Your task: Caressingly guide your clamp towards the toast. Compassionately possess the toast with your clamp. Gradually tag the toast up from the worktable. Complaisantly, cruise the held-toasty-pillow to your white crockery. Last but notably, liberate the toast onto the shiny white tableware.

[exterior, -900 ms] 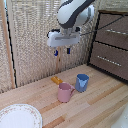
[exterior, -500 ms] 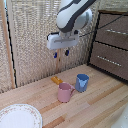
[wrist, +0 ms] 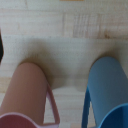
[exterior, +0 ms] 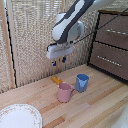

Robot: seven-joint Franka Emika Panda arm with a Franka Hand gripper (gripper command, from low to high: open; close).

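The toast (exterior: 57,79) is a small flat orange-yellow slab lying on the wooden worktable (exterior: 95,107) near the back wall, just behind the pink mug (exterior: 65,92). My clamp (exterior: 58,61) hangs in the air above the toast, well clear of it, its two short dark blue fingers apart with nothing between them. The white crockery (exterior: 19,116) is a large round plate at the front on the exterior view's left. In the wrist view the pink mug (wrist: 25,95) and the blue cup (wrist: 107,92) show from above; at most a thin orange sliver at the frame edge hints at the toast.
A blue cup (exterior: 82,82) stands beside the pink mug on the exterior view's right. A dark brown drawer cabinet (exterior: 112,45) rises at the back on that side. A woven blind (exterior: 30,40) forms the back wall.
The arm has moved down and a little sideways; the clamp stays above the toast but lower than before. Nothing on the table has moved.
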